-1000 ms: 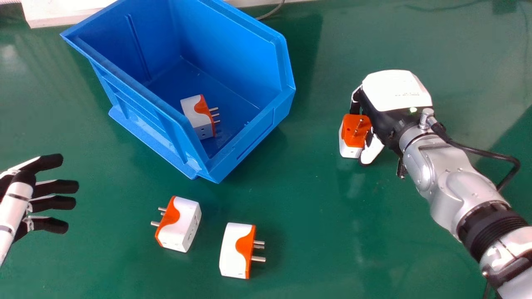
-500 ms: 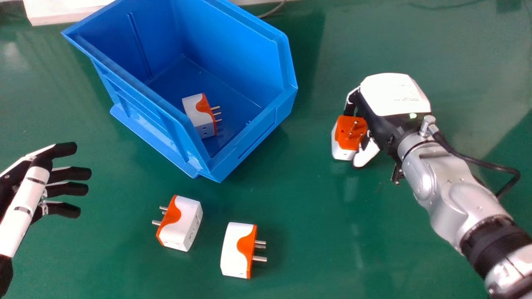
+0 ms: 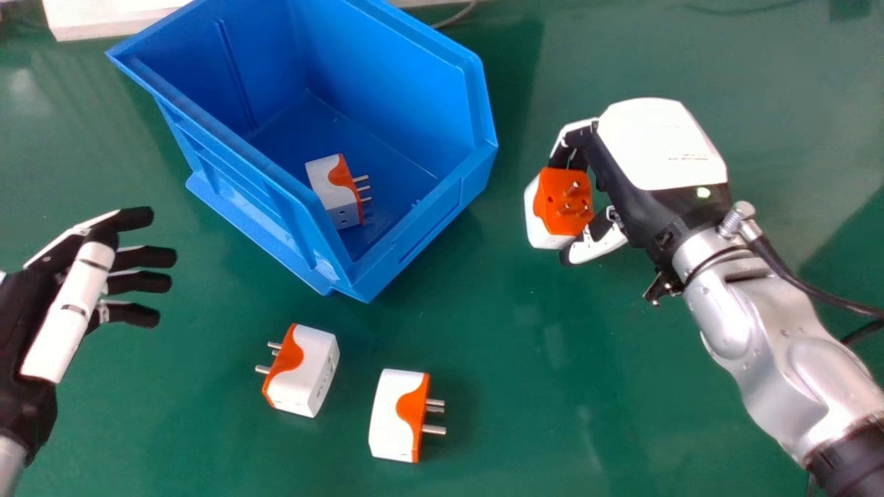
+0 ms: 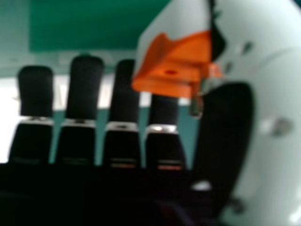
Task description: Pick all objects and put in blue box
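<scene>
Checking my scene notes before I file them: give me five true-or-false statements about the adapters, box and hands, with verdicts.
1. One adapter lies inside the blue box. True.
2. The left hand grips an adapter. False: its fingers are extended and it holds nothing.
3. The right hand holds an adapter, orange face up. True.
4. Two adapters lie on the green table. True.
5. The pins of those two point toward each other. False: they point away from each other.
</scene>
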Controlling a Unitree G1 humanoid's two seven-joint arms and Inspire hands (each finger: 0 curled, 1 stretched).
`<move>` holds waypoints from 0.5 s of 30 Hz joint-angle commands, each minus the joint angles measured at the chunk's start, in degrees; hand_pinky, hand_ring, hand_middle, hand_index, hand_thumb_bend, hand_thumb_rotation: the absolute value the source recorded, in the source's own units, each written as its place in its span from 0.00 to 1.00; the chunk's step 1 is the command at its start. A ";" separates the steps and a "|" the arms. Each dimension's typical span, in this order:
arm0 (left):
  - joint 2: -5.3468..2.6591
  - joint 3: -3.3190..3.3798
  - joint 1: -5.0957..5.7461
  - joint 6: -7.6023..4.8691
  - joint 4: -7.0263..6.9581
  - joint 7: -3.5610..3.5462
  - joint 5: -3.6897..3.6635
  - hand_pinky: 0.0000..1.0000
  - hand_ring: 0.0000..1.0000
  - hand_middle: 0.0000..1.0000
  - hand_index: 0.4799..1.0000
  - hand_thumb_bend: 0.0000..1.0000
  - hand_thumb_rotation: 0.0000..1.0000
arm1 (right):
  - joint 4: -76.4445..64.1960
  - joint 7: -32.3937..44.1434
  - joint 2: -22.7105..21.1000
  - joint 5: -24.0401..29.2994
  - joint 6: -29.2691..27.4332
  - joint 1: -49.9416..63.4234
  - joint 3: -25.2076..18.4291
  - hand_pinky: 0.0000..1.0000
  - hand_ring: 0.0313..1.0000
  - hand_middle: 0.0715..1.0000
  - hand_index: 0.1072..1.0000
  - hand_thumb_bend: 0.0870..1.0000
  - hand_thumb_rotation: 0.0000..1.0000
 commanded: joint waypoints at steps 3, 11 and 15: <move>0.34 -0.57 -0.76 -0.52 0.66 1.13 0.69 0.58 0.68 0.71 0.62 0.27 0.92 | -9.24 0.88 -1.00 -0.98 0.13 2.67 -2.08 0.34 0.43 0.50 0.43 0.45 0.00; 0.41 -1.90 -1.52 0.27 0.76 2.37 0.95 0.58 0.69 0.71 0.62 0.27 0.91 | -18.43 3.07 -0.91 -1.40 -0.66 6.20 -3.62 0.34 0.42 0.49 0.43 0.45 0.00; 0.42 -2.12 -1.65 0.48 0.77 2.63 1.10 0.58 0.68 0.71 0.62 0.27 0.90 | -20.77 3.92 -0.07 -1.59 -1.07 6.31 -3.54 0.34 0.42 0.50 0.44 0.45 0.00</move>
